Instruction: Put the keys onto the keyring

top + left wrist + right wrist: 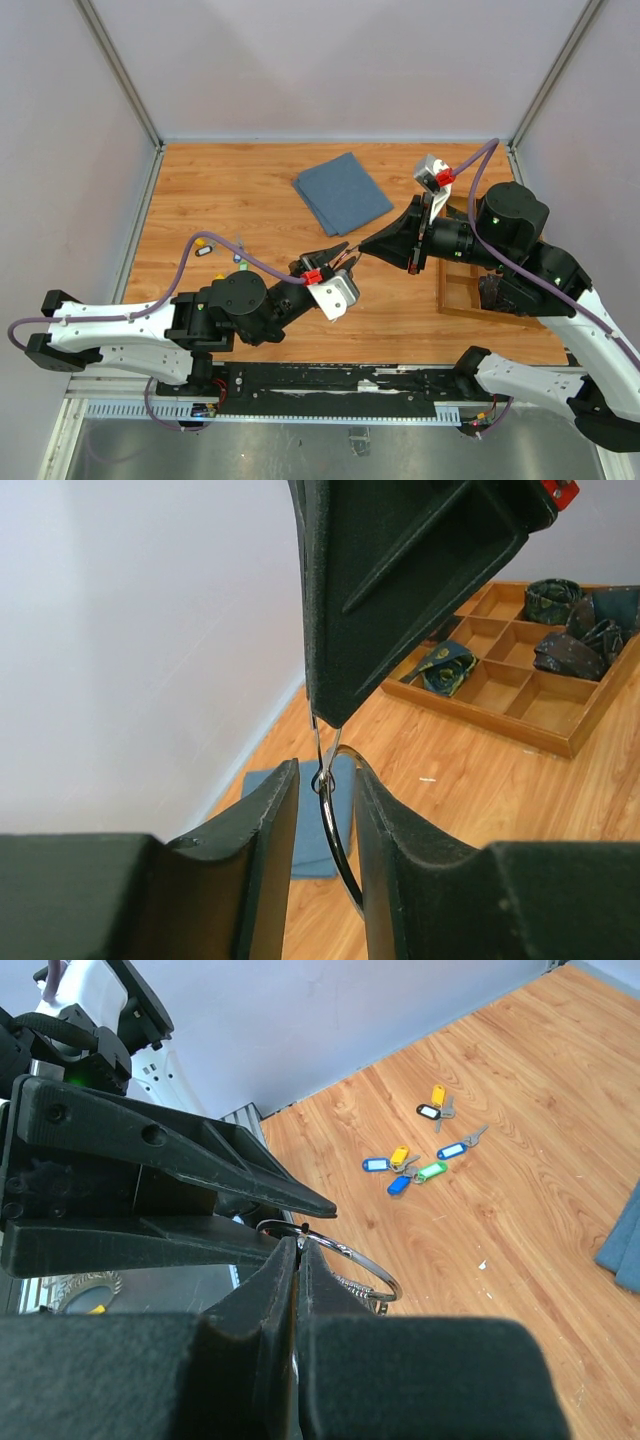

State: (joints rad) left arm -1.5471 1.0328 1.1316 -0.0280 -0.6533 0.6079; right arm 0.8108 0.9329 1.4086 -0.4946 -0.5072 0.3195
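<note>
The keyring (pixel 336 832), a thin silver ring, hangs in the air between both grippers. My right gripper (pixel 299 1245) is shut on its rim, and the ring (pixel 372 1261) curves out to the right of the jaws with a short chain bit. My left gripper (pixel 325 773) stands around the ring with its jaws parted. The ring leans on the right-hand finger (pixel 392 825) and is clear of the left-hand one. In the top view the two grippers (pixel 337 250) (pixel 365 249) meet tip to tip over the table's middle. Several keys (pixel 415 1160) with yellow, blue, green and dark tags lie loose on the wood, at the left (pixel 205 246).
A folded blue cloth (pixel 342 192) lies at the back middle of the table. A wooden compartment tray (pixel 560 735) (pixel 470 295) holding dark rolled fabric items stands at the right, partly under my right arm. White walls enclose the table.
</note>
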